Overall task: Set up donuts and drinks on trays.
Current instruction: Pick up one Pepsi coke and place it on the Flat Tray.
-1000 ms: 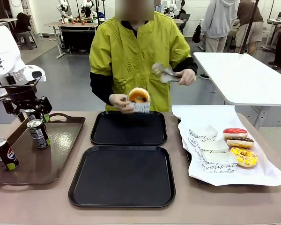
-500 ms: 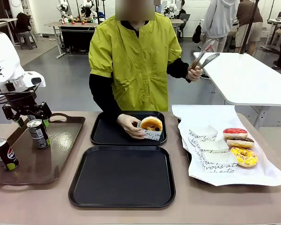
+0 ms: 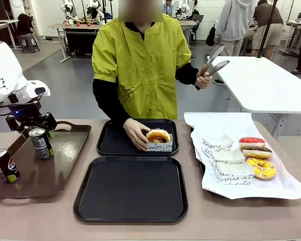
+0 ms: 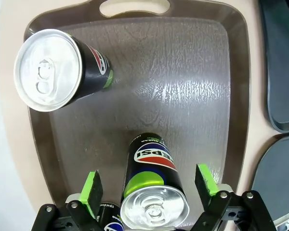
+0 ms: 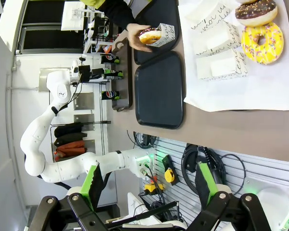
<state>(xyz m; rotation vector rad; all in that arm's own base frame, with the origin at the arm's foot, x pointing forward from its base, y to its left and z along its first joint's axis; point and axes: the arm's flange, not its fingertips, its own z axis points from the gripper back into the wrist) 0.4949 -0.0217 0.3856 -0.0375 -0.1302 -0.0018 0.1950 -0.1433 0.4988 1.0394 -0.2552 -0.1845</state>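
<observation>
a: how far along is it?
b: barely begun. the person's hand (image 3: 135, 134) holds one boxed donut (image 3: 158, 136) on the far black tray (image 3: 110, 143); the near tray (image 3: 130, 188) has nothing on it.
a: drinks?
b: the cans (image 3: 40, 143) all stand on the brown tray (image 3: 65, 165). the left end effector (image 4: 148, 185) is released, wide astride one can (image 4: 151, 163). the right end effector (image 5: 149, 185) is released and empty.
a: what's left?
b: three donuts (image 3: 256, 155) on the paper, and every can.

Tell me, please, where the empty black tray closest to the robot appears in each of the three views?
Front view: the near black tray lies bottom centre, empty.
Left wrist view: the near black tray shows one corner at the lower right edge.
Right wrist view: the near black tray sits near the middle, upper half, turned on end.
Shared landmark: the brown tray beside it.
</observation>
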